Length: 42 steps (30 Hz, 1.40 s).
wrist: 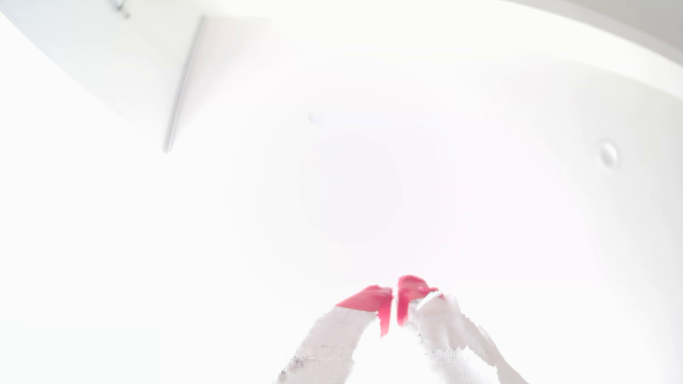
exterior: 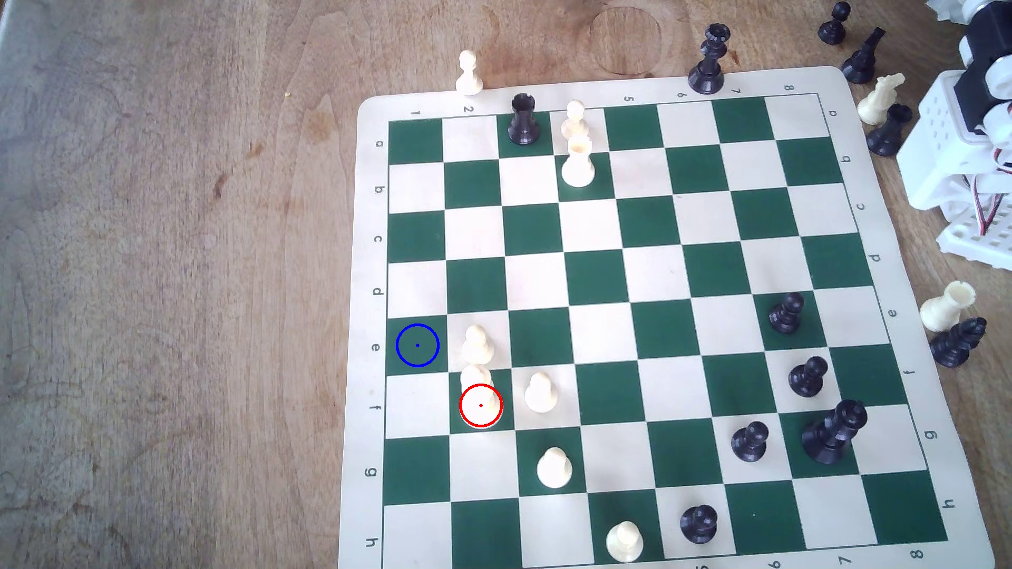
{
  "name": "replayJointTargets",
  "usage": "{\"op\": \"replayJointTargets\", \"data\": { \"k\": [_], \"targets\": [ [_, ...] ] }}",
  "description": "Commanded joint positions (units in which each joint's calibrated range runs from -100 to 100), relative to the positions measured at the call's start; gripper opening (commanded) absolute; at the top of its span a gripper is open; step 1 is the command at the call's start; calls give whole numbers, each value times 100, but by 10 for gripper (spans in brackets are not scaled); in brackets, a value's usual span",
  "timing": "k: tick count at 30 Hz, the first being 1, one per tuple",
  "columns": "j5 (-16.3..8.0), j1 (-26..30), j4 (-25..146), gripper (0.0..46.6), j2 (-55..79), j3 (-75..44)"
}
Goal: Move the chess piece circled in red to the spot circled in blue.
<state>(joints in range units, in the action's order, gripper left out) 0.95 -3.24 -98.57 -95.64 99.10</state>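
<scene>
The chess piece circled in red [exterior: 477,394] is a tall cream piece standing on a green square near the board's left side in the exterior view, with a red ring over its base. The spot circled in blue [exterior: 417,345] is a bare dark green square one column to the left and one row farther back. In the wrist view my gripper [wrist: 394,295] points at a washed-out white surface, its two red-tipped white fingers [wrist: 371,300] nearly touching with nothing between them. The arm's white base [exterior: 969,164] stands off the board's far right corner.
A cream pawn [exterior: 477,343] stands just behind the circled piece, beside the blue spot. Another cream pawn [exterior: 541,392] stands to its right. Black pawns [exterior: 808,377] and a black queen [exterior: 832,432] fill the right side. Captured pieces [exterior: 881,98] lie near the arm's base.
</scene>
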Motion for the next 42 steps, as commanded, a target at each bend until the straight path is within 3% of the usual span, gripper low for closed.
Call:
{"op": "replayJointTargets", "data": {
  "k": [1, 21, 26, 28, 32, 34, 35, 38, 39, 42],
  "targets": [
    [15, 31, -119, 2, -20, 90],
    [10, 31, -119, 2, -20, 90],
    [5, 23, 315, 45, -20, 90],
    [5, 47, 626, 4, -20, 90],
    [29, 360, 1601, 2, -20, 90],
    [195, 587, 2207, 2, -11, 81],
    [322, 680, 2944, 2, -3, 81],
    [361, 735, 4165, 2, -3, 81],
    [542, 907, 5303, 4, -3, 63],
    [518, 1150, 6785, 4, -3, -191]
  ]
}}
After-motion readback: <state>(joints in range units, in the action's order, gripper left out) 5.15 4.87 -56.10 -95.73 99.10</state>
